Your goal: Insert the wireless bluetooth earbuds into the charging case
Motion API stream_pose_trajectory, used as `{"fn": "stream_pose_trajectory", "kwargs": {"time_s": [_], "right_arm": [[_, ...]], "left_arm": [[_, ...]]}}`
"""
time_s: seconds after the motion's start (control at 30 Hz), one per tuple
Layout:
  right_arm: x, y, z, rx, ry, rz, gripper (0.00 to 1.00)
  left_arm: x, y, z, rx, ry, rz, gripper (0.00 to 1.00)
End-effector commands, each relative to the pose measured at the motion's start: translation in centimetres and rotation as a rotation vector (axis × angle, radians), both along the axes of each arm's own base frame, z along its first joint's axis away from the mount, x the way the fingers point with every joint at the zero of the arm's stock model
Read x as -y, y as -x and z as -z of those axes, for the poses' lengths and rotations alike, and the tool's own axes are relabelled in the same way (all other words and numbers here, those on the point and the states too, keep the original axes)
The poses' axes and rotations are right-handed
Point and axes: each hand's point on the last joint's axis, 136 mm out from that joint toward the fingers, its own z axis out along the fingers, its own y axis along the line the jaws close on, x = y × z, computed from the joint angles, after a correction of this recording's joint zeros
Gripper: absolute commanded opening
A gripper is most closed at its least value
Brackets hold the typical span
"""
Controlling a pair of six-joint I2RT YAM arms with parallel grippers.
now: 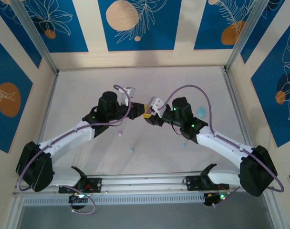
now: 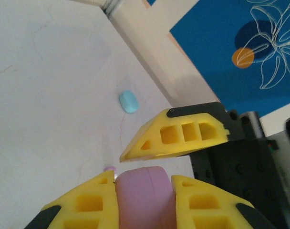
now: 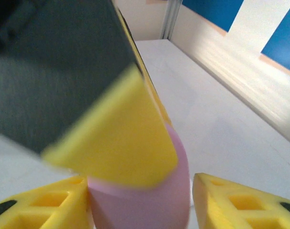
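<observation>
L gripper [image 2: 145, 179] clamped tight on pink case [image 2: 145, 210], mid-table [image 1: 88, 90] — R gripper [image 3: 141, 183] part open round same case, one finger touching, other apart. Loose on table — pink earbud [image 1: 120, 134] & teal earbud [image 1: 131, 149], nearer arm bases.

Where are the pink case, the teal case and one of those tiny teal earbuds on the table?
pink case [image 2: 145, 193]: left wrist view, on its rounded front.
teal case [image 2: 129, 101]: left wrist view, middle of its top.
teal earbud [image 1: 131, 149]: top view, centre of the left teal speck.
</observation>
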Motion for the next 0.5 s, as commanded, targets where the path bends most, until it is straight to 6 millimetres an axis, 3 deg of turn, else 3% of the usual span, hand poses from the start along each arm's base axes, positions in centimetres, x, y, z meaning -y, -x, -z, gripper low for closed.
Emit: {"fn": "stream_pose_trajectory", "kwargs": {"time_s": [0.0, 0.13, 0.47], "right_arm": [[1.1, 0.2, -1.9, 0.093, -0.110, -0.023, 0.59], [2.0, -0.2, -1.3, 0.087, -0.121, -0.037, 0.61], [2.1, 0.5, -4.1, 0.184, -0.192, -0.090, 0.61]], "left_arm": [[-0.2, 0.2, -3.2, 0.025, 0.138, -0.029, 0.13], [0.3, 0.7, -3.9, -0.030, 0.236, -0.003, 0.13], [0.4, 1.0, -3.8, -0.101, 0.309, 0.008, 0.12]]}}
